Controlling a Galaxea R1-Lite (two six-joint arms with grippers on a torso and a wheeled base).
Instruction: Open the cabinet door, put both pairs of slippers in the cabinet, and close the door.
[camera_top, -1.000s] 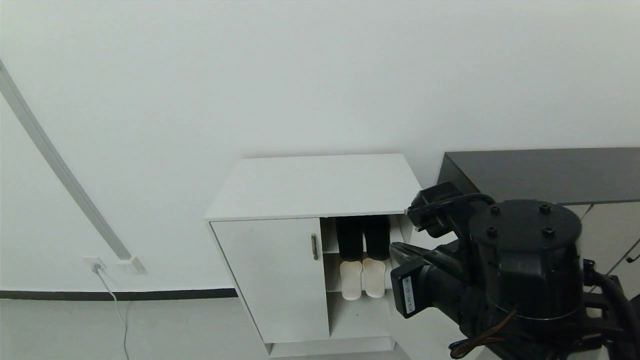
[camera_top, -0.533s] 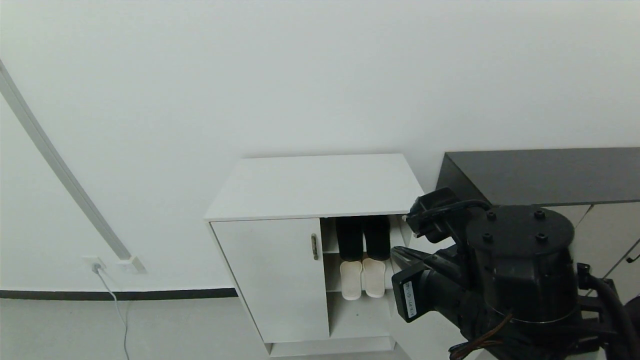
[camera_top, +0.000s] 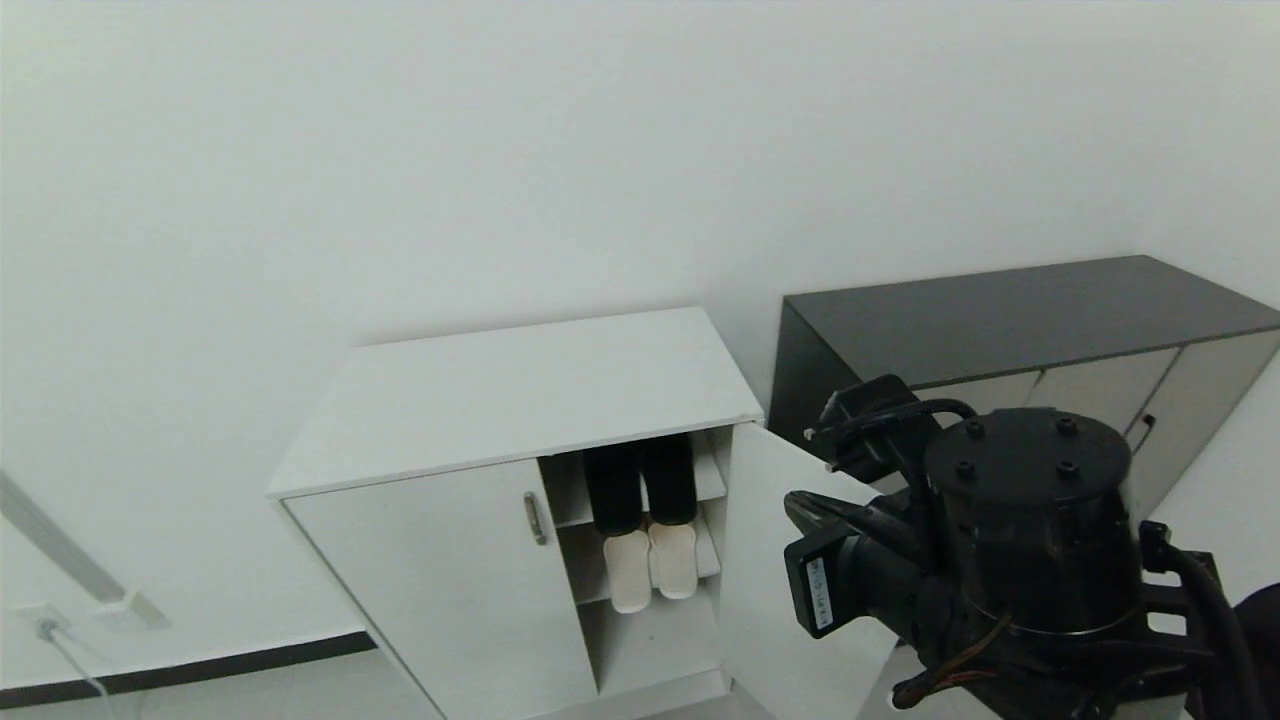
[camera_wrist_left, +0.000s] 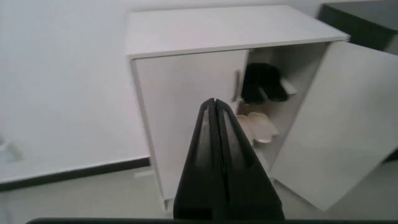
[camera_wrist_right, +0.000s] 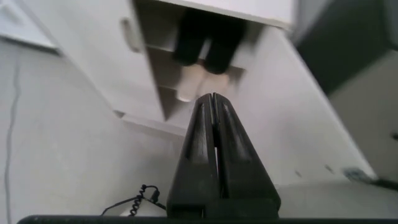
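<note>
Slippers sit inside the white cabinet (camera_top: 520, 385), which stands against the wall. The black slippers (camera_top: 640, 485) are on the top shelf, and their back ends are lost in the dark under the cabinet's top. The white slippers (camera_top: 650, 560) are on the shelf just below, with their near ends poking over the shelf edge. The right door (camera_top: 760, 560) hangs wide open, and its upper outer corner is hidden behind the right arm (camera_top: 1000, 540). The left door (camera_top: 440, 590) is closed, with a small handle (camera_top: 535, 518) near its inner edge, so what is behind it cannot be seen. The foot of the cabinet is cut off in the head view. The left gripper (camera_wrist_left: 215, 102) is in front of the cabinet, apart from it. Its two fingers are pressed flat together with nothing between them, and it covers part of the white slippers in its own view. The right gripper (camera_wrist_right: 213, 96) is in front of the open side, fingers also pressed together and holding nothing. Its tip covers part of the white slippers there. A dark cabinet (camera_top: 1000, 310) stands just beside the white one, and its far end just reaches the edge of the head view. A wall plug (camera_top: 40, 625) is half cut off at the edge
</note>
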